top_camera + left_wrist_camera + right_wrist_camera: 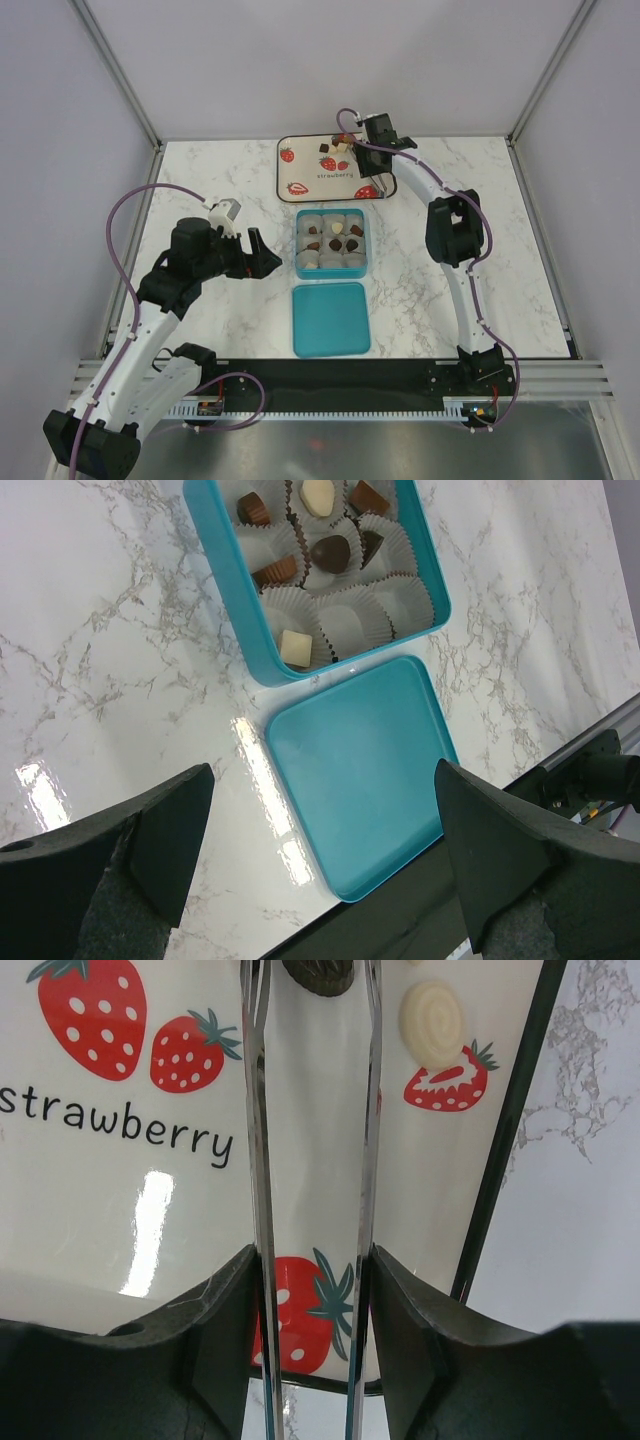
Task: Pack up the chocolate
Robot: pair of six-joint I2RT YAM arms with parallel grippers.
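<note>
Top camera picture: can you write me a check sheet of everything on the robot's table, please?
Surface: white marble table, shiny, no spills seen.
Job's things: teal box open, with paper cups; some hold chocolates, two are empty. Its lid lies flat beside it, nearer the arm bases. A white chocolate and others lie on the strawberry tray.
Clutter: nothing seen.
Grippers: left gripper open and empty, left of the box. Right gripper clamps metal tweezers over the tray, tips by a dark chocolate.
Cables: purple cables loop along both arms.
Surroundings: plain pale walls, metal frame posts.
</note>
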